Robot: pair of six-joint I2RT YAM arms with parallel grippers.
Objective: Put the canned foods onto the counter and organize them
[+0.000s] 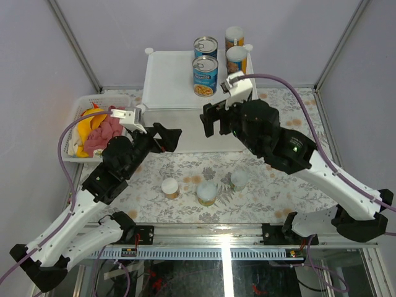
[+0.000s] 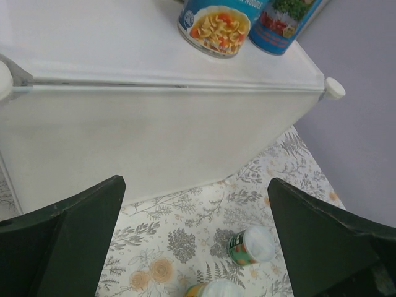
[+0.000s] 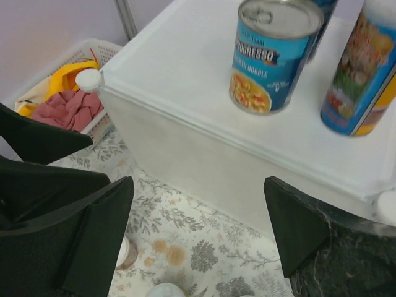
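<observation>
- Dark fingers (image 2: 68, 241) of the left claw (image 1: 172, 138) fill the lower corners of its own wrist view. They are spread wide with nothing between them. That claw hangs released above the flowered tabletop (image 1: 185, 162), facing the front wall of the white box (image 1: 167, 80).
- Across from it, the right claw (image 1: 212, 122) gapes too and is empty. It sits just before the box's front edge, not far from the noodle soup can (image 3: 272, 55).
- Four tins already stand upright on the right part of the box top. Two are blue-labelled cans (image 1: 205, 47), one behind the other, and two tall slim canisters (image 1: 236, 60) stand just beside them on the right.
- Three small jars (image 1: 170, 187) wait in a loose row on the tabletop between the two arms, near one another but apart. From above they seem upright.
- Off to the left, a mesh basket (image 1: 81, 102) holds a yellow cloth and a pink cloth (image 1: 106, 133), which are no part of this job.
- By the look of them, the jars are light, stiff and smooth-sided. They should not crush, but they could slip, or topple if knocked at the lid.
- The safest hold seems to be across the round body, just under the lid, with a finger square on either side.
- I would call the job a little over half done. The next move likely wants one claw lowered over a jar.
</observation>
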